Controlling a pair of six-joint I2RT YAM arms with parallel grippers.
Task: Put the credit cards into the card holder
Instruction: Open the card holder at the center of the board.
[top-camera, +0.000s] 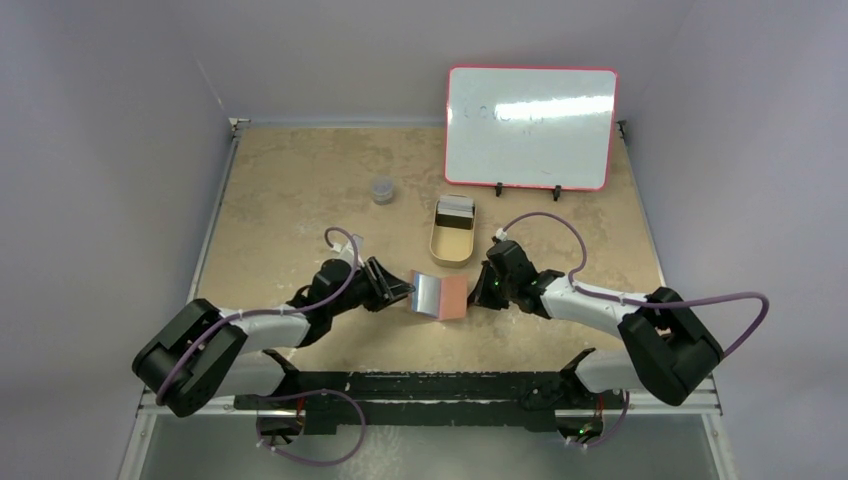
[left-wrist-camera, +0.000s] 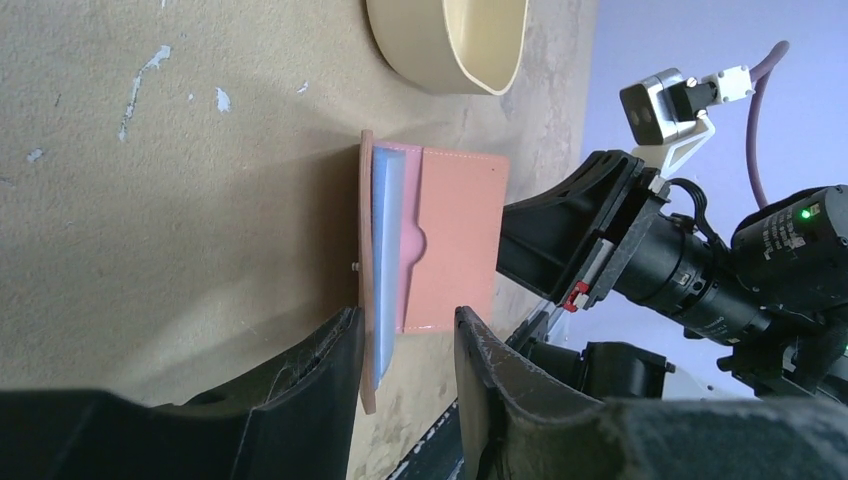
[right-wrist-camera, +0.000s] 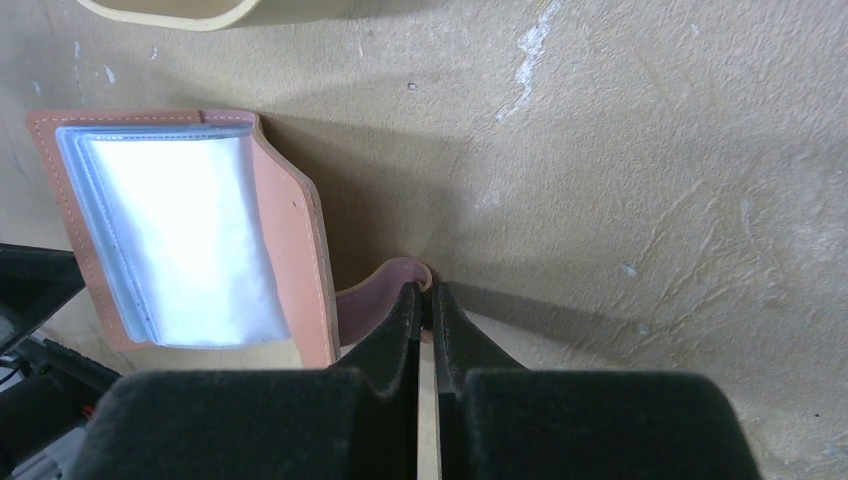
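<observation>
The reddish-brown card holder (top-camera: 440, 296) stands open on the table between my two grippers. In the left wrist view its left flap (left-wrist-camera: 366, 250) carries a light blue card pocket (left-wrist-camera: 387, 250) against the pink inner panel (left-wrist-camera: 460, 240). My left gripper (left-wrist-camera: 405, 340) is open; the flap and pocket edge sit between its jaws, against the left finger. My right gripper (right-wrist-camera: 425, 295) is shut on the card holder's strap tab (right-wrist-camera: 375, 290). The right wrist view shows the pale card pocket (right-wrist-camera: 180, 235). Greyish cards (top-camera: 456, 209) lie in the tin.
A tan oval tin (top-camera: 451, 240) sits just behind the card holder, also in the left wrist view (left-wrist-camera: 450, 50). A red-framed whiteboard (top-camera: 530, 125) stands at the back right. A small grey jar (top-camera: 382, 190) sits at the back left.
</observation>
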